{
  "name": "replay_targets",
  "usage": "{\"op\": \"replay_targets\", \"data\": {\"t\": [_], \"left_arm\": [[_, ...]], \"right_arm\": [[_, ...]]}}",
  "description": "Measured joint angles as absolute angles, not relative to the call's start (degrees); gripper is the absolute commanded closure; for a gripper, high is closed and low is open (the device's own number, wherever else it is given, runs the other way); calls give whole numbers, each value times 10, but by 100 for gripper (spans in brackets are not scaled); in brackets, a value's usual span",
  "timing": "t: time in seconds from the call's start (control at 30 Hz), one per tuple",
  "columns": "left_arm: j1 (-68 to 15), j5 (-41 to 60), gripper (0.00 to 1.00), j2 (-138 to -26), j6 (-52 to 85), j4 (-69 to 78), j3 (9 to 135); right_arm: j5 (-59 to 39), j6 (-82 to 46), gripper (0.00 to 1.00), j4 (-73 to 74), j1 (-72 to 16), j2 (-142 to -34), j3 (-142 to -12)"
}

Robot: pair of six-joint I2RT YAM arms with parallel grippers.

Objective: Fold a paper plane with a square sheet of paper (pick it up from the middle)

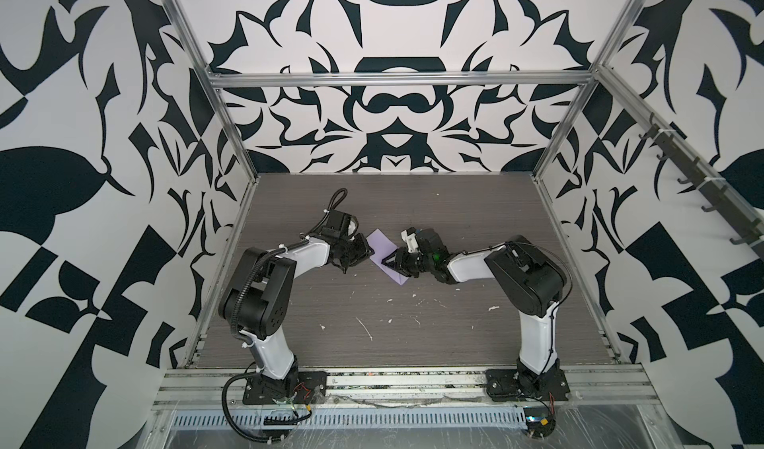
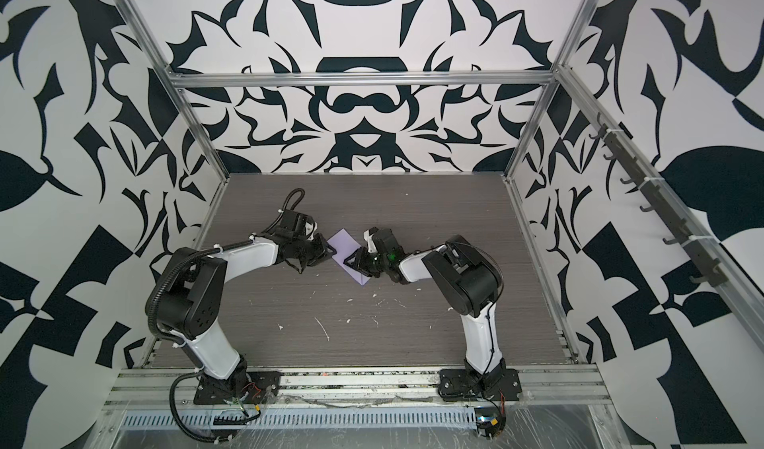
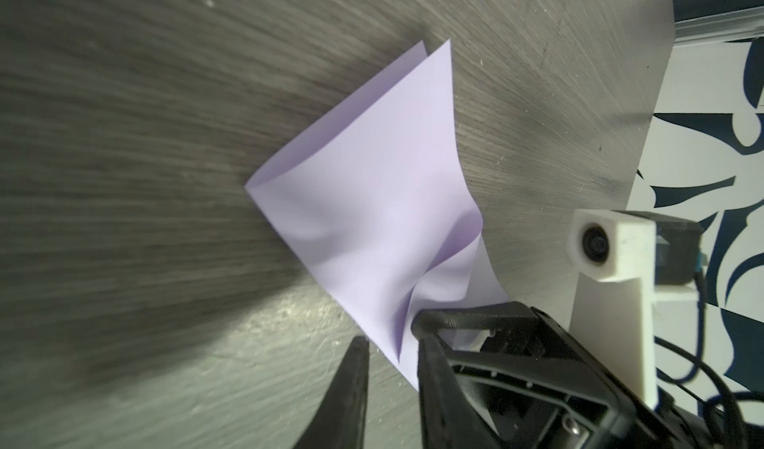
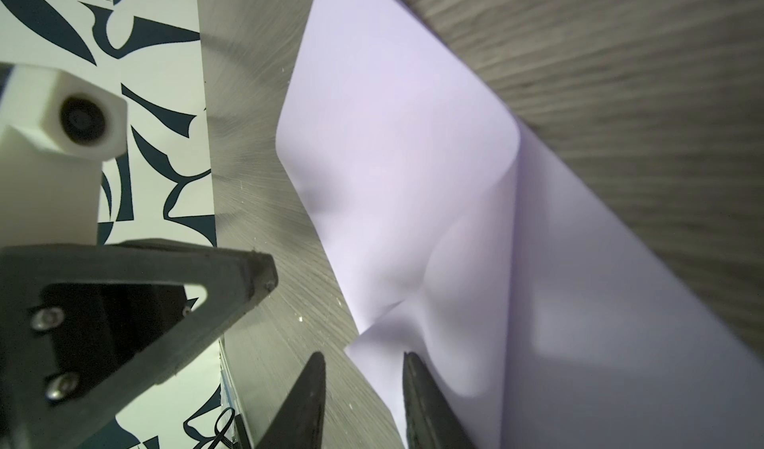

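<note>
Currently lying mid-tabletop: one lilac sheet, folded double

Item: the square sheet of paper (image 1: 382, 244), lilac, matte, unmarked. In both top views it is resting slantwise on the grey wood-grain tabletop (image 1: 454, 219), between the two hands. It is folded over on itself, and two layers are showing at its far corner in the left wrist view. It is buckling rather than lying flat, with soft creases fanning from the edge nearest the right hand.

Left hand (image 3: 386, 343): its jaws are standing a narrow way apart, and a corner of the sheet is reaching into the gap. Whether either finger is touching the paper cannot be told.

Right hand (image 4: 364, 358): its jaws are standing apart, with bare tabletop showing between them, and are not yet closed on the paper. The sheet's edge is running into the gap and past one finger (image 4: 426, 405).

Sundries: small white flecks (image 1: 364, 329) are lying scattered on the tabletop, nearer the arm bases than the sheet.
</note>
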State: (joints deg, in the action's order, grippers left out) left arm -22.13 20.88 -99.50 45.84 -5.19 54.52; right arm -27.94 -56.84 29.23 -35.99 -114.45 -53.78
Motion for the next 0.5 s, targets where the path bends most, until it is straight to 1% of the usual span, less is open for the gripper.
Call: {"op": "replay_targets", "data": {"t": [0.1, 0.2, 0.37, 0.5], "left_arm": [[-224, 214, 79, -994, 467, -46, 538], [-231, 220, 82, -994, 472, -40, 535], [-253, 232, 90, -996, 482, -23, 535], [-267, 237, 95, -1013, 484, -15, 539]], "right_arm": [[-271, -567, 84, 285, -360, -1145, -536], [-265, -566, 93, 276, -360, -1145, -533], [-263, -566, 100, 272, -360, -1145, -532], [-263, -566, 100, 272, -360, -1145, -532]]}}
